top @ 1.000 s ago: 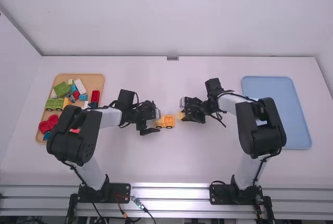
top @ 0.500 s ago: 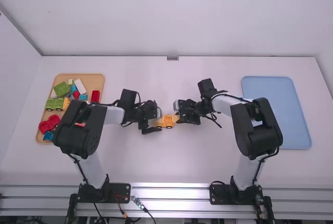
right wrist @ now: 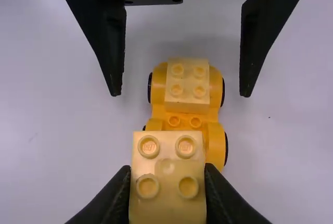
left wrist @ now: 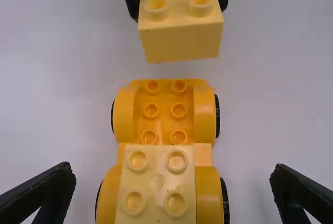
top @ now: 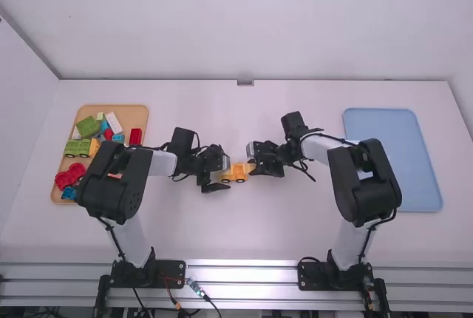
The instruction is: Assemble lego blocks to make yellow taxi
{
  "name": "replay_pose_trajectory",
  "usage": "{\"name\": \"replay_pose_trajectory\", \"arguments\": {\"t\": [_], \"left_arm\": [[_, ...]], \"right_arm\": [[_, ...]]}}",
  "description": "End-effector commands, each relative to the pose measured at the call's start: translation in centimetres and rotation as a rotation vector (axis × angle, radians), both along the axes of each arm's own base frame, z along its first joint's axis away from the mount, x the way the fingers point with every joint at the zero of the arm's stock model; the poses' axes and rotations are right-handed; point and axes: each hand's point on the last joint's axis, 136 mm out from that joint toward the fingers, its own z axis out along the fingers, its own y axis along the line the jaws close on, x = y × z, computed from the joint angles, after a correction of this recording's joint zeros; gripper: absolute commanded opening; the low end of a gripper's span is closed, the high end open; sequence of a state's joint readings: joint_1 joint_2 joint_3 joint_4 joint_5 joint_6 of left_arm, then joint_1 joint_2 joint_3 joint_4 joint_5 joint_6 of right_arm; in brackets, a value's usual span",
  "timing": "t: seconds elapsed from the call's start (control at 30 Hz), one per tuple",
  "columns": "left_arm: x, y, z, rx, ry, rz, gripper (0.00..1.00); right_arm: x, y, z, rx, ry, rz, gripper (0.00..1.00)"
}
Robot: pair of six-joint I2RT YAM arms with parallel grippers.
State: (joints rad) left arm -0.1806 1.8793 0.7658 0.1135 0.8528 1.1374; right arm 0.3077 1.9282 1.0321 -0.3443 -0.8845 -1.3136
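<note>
At the middle of the table, the left gripper (top: 220, 177) stands open around one end of the orange-yellow car base (top: 235, 174). The right gripper (top: 252, 160) is at the base's other end. In the left wrist view, the left gripper (left wrist: 171, 187) has its fingers wide apart on either side of the base (left wrist: 205, 112), with a pale yellow block (left wrist: 157, 182) seated on it. Another pale yellow block (left wrist: 182, 41) hangs over the base's bare end. In the right wrist view, the right gripper (right wrist: 167, 182) is shut on that block (right wrist: 167, 156), studs up.
A wooden tray (top: 140, 114) at the left holds several green, red, blue and white blocks and a small green vehicle (top: 77, 148). A light blue tray (top: 432, 185) lies at the right, beyond the right arm.
Over the last second the right gripper has moved left with its block, up to the car base, then stopped. The left gripper has barely shifted.
</note>
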Motion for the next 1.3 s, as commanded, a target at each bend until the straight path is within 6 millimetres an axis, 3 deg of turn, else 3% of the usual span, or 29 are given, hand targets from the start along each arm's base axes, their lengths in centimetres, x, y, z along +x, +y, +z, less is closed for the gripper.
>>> {"name": "replay_pose_trajectory", "arguments": {"t": [0.0,0.13,0.37,0.83,1.27], "left_arm": [[0.4,-0.3,0.0,-0.018,0.006,-0.01,0.99],[1.1,0.0,0.1,-0.076,0.055,0.008,0.99],[0.6,0.5,0.5,-0.109,0.082,-0.038,0.99],[0.1,0.0,-1.4,-0.075,0.075,0.037,0.99],[0.1,-0.2,-0.5,-0.1,0.091,0.001,0.98]], "right_arm": [[0.2,0.7,0.6,0.027,-0.003,0.017,0.0],[0.2,0.5,0.5,0.027,-0.002,0.013,0.0],[0.1,0.6,0.5,0.026,0.0,0.017,0.0],[0.1,0.6,0.6,0.031,-0.012,0.027,0.0],[-0.2,1.0,0.5,0.032,-0.023,0.05,0.0]]}}
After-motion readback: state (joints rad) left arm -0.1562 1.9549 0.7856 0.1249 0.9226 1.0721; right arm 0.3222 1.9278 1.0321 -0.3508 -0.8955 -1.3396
